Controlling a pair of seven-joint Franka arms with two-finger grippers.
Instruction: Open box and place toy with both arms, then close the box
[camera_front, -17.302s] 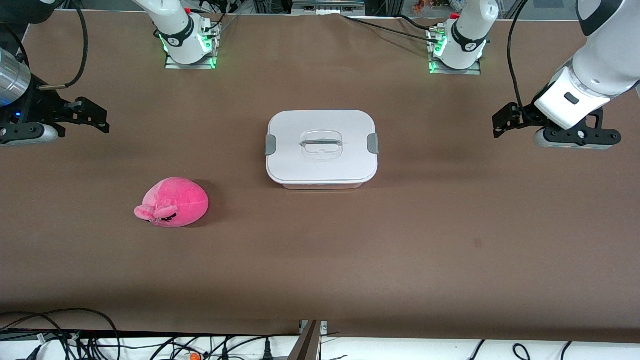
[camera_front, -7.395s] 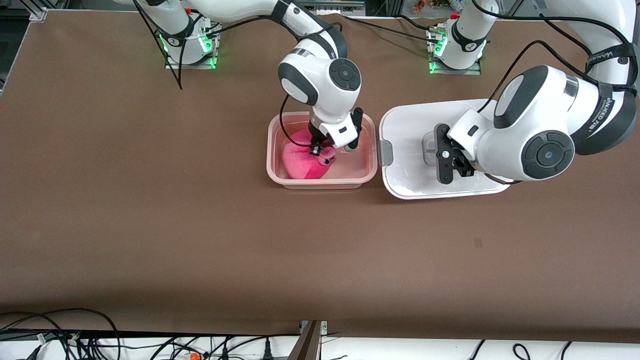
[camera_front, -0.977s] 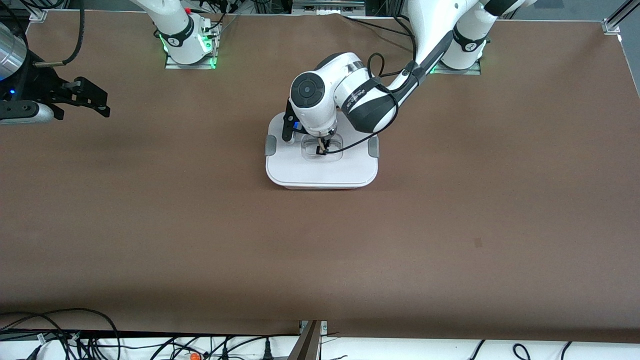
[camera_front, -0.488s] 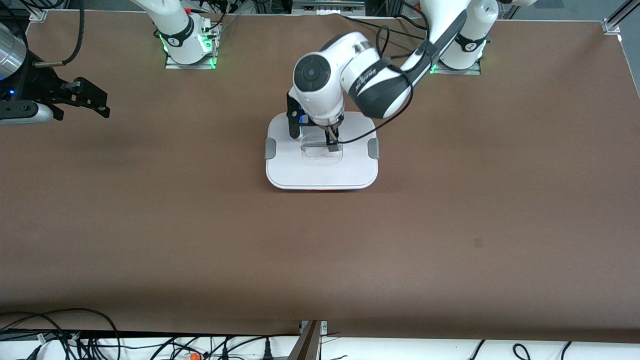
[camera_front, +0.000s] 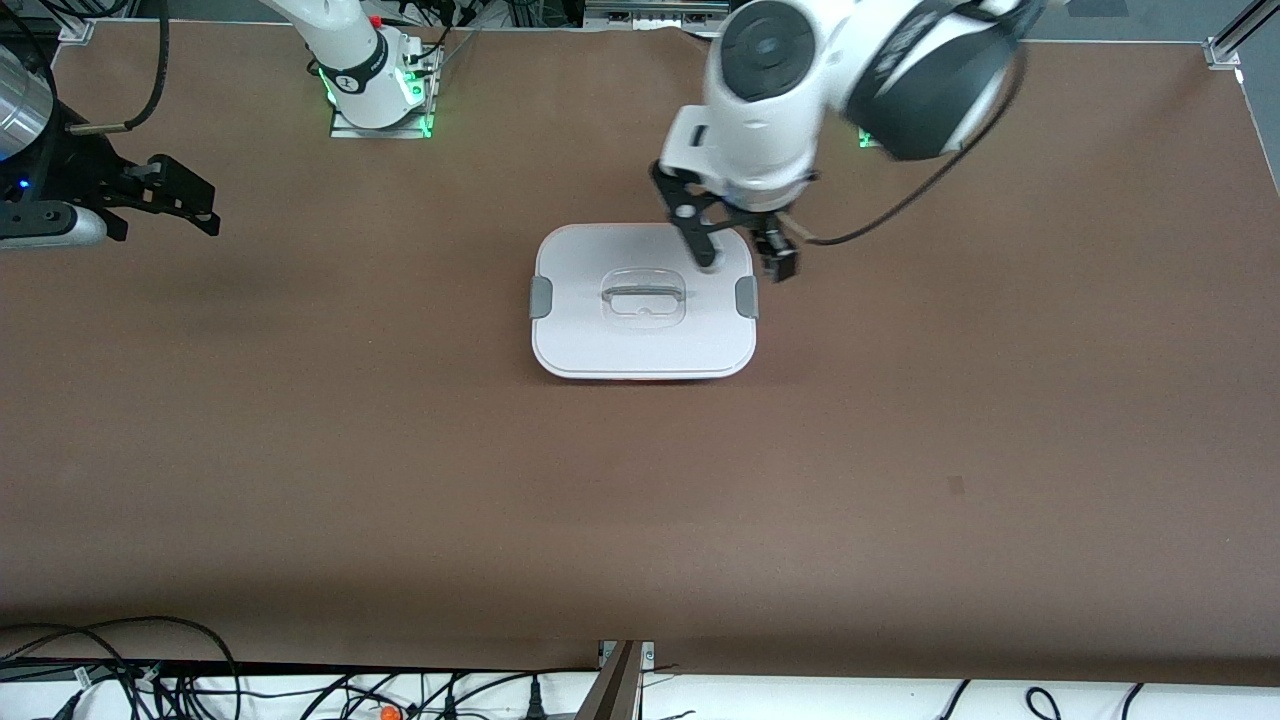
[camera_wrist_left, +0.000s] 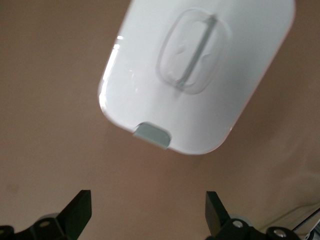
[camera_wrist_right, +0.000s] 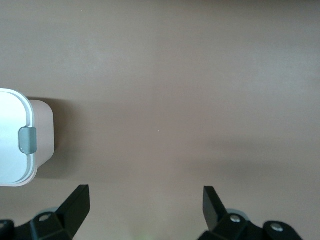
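Only the closed box (camera_front: 643, 340) interrupts the bare brown table (camera_front: 900, 480).

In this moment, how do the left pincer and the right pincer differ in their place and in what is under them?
The left pincer hangs over the box, at the lid's edge toward the left arm's end; the right pincer waits over bare table at the right arm's end. The left wrist view shows the lid's handle below; the right wrist view shows only one side clip. Both are black, open and hold nothing.
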